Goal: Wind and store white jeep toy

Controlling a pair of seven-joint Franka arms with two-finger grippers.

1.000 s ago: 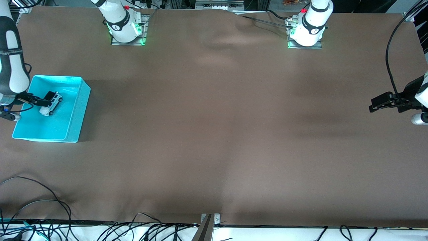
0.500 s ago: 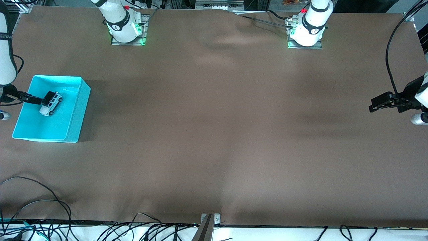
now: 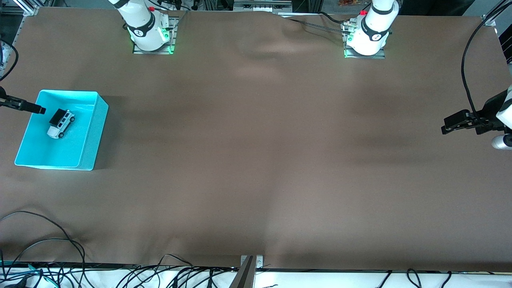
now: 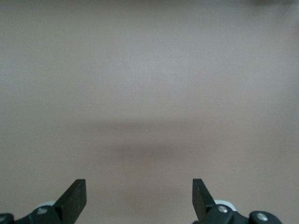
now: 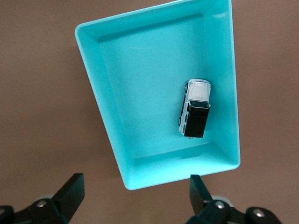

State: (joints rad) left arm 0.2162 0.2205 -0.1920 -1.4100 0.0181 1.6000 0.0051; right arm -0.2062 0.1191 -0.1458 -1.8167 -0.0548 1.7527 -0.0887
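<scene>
Cover: wrinkled brown cloth spread over the whole table.
Cables: tangled black cables along the cloth's edge nearest the front camera.
Bracket: small metal bracket midway along that same cloth edge.

Front view: taken from high above the table's edge, facing the two arm bases at the top of the frame; the whole brown table is covered from a distance.
Left wrist view: looked straight down past two open fingertips onto bare brown surface, from well above; nothing else is taken in.
Right wrist view: looked down from well above the turquoise bin, whose far corner is cut off by the top of the frame.
Shared: the bin and the toy car inside it are seen in both front and right wrist views.
</scene>
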